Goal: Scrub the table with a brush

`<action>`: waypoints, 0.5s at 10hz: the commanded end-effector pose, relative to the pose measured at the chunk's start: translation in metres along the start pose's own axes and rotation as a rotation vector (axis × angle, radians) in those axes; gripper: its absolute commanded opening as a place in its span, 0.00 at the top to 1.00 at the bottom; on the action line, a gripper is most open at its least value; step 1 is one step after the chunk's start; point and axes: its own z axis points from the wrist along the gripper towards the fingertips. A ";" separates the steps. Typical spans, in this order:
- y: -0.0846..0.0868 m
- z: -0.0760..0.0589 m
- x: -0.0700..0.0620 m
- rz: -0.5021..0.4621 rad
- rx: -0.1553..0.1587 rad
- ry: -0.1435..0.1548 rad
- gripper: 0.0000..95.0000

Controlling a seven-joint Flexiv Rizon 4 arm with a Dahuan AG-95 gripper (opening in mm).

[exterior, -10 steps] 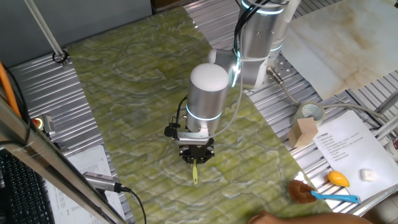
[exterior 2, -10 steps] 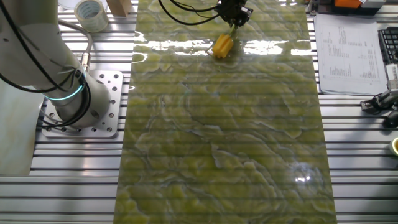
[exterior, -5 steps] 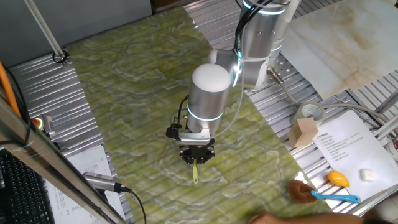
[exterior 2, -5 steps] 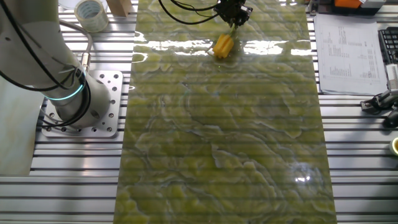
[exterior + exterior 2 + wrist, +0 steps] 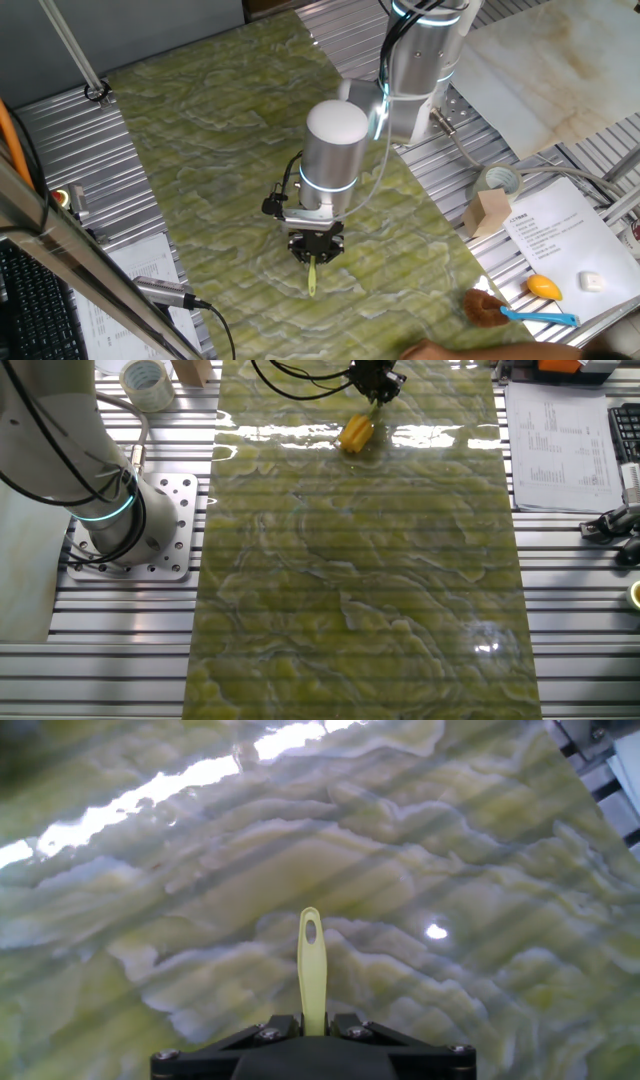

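Observation:
The table (image 5: 200, 130) is a yellow-green marbled surface with pale veins; it also fills the other fixed view (image 5: 360, 580) and the hand view (image 5: 480, 920). My gripper (image 5: 315, 252) points down over its near part and is shut on the brush (image 5: 312, 275). The thin yellow-green handle sticks out past my fingertips towards the table. In the hand view the gripper (image 5: 313, 1025) clamps the brush (image 5: 312, 970), whose handle end has a hole. In the other fixed view the gripper (image 5: 375, 382) is at the far edge, with the yellow brush (image 5: 356, 434) just below it at the surface.
A brown-bristled brush with a blue handle (image 5: 500, 310), a tape roll (image 5: 497, 181), a wooden block (image 5: 490, 212) and a paper sheet (image 5: 560, 240) lie on the ribbed metal at right. A beige marble slab (image 5: 540, 70) is behind. The arm's base (image 5: 120, 520) stands right of the table.
The gripper and brush have shifted very slightly across the table; the grip is unchanged.

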 end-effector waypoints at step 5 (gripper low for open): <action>0.005 -0.003 -0.006 0.087 -0.011 -0.006 1.00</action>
